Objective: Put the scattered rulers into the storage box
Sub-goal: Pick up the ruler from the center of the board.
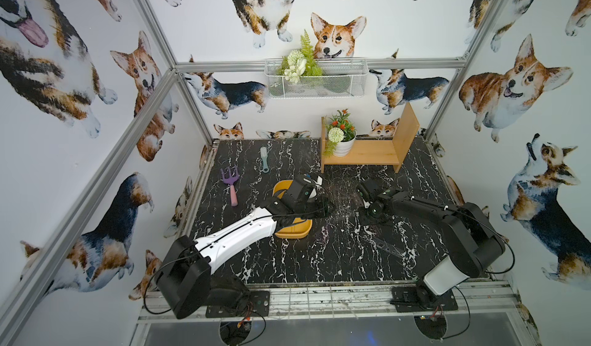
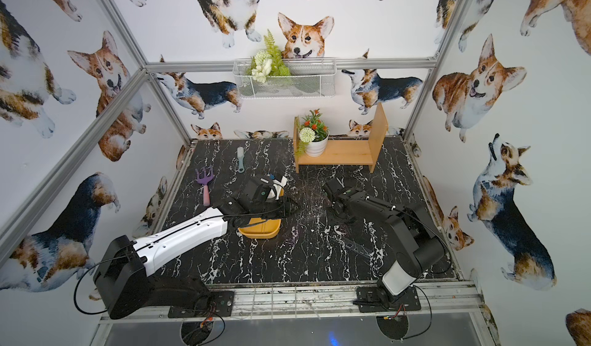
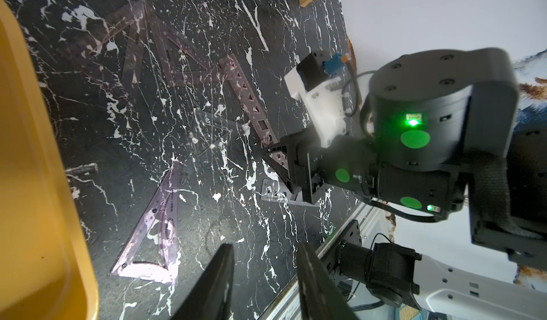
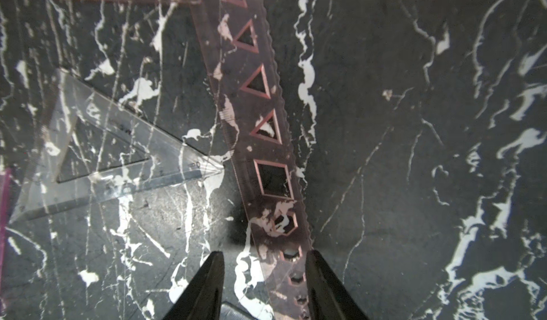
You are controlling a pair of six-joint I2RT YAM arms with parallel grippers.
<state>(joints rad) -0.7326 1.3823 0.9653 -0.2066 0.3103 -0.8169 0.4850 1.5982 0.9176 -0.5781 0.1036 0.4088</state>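
Lying flat on the counter, a pink ruler has the right end effector spread apart around its end. The left end effector, apart too, hangs by the storage box.

Tabletop: black marble, white veining. Storage box: plain yellow-orange. Stencil ruler: brownish-pink tint, triangle and square cut-outs. Clear set square: colourless, fine marks. Purple-tinted set square. Garden fork: purple, pink handle. Brush: pale blue. Walls: white, corgi print.
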